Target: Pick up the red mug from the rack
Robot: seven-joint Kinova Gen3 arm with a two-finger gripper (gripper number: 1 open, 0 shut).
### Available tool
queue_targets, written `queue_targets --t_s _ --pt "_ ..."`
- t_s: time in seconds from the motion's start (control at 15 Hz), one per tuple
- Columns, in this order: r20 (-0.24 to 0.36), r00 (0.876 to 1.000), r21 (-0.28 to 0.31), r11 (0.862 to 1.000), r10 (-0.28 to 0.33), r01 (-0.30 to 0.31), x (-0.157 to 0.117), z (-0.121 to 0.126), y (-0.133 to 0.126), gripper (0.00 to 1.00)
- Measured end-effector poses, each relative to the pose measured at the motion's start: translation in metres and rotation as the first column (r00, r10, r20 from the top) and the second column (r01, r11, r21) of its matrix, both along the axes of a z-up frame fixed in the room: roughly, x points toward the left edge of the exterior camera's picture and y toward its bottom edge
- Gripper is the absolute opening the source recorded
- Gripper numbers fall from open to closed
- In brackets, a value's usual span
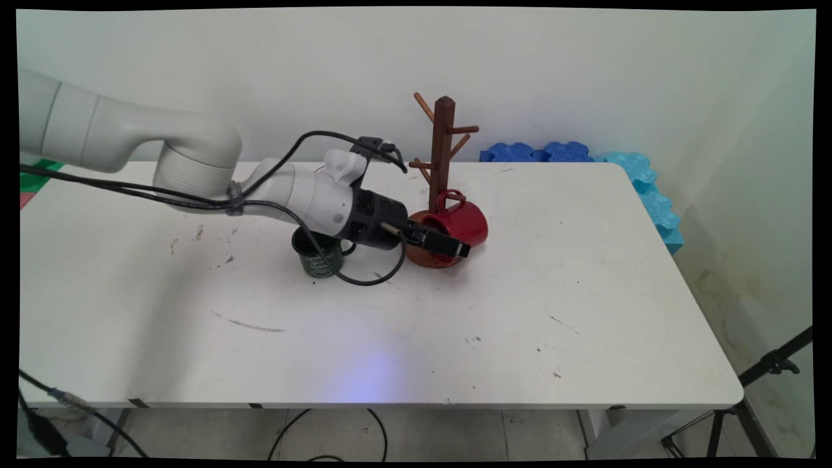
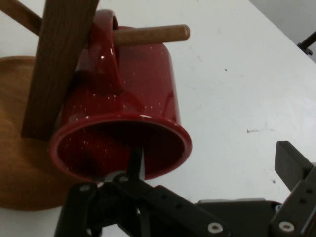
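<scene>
My arm: it comes in from the left, low over the white table (image 1: 572, 286), with black cables (image 1: 364, 276) looping off it down to the tabletop.
My gripper (image 1: 448, 244): it sits at the mouth of the red mug (image 1: 463, 223), level with the foot of the wooden mug tree (image 1: 442, 146).
My fingers: spread apart. In the hand view one finger (image 2: 134, 170) reaches inside the mug's mouth against the lower rim, and the other (image 2: 292, 163) stands well clear of the mug on its outer side, over bare table. I am not clamped on anything.
Red mug: it hangs by its handle on a low peg (image 2: 150, 34) of the mug tree, tilted, with its open mouth turned toward my hand and down toward the near side. Its body lies right against the tree's post, above the round wooden base (image 1: 426, 255).
Mug tree: a dark brown upright post with pegs slanting off at several heights, standing around the middle of the table toward the far side. No other peg that I can see carries a mug.
Green mug (image 1: 318, 257): a dark green mug with pale lettering, upright on the table to the left of the tree's base, partly under my wrist.
Blue foam pieces (image 1: 640, 179): along the far right edge of the table, against the wall.
</scene>
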State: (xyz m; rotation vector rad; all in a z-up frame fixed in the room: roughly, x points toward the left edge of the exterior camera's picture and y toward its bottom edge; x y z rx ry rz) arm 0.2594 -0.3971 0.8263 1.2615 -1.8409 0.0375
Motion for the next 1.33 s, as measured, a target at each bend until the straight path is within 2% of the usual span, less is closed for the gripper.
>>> queue_targets --t_s 0.53,1.33 --pt "-0.03 0.999 -0.014 0.999 0.031 -0.031 -0.009 -0.015 -0.002 1.0" --pt "-0.042 0.998 -0.026 0.999 0.036 -0.038 -0.012 -0.024 -0.002 1.0"
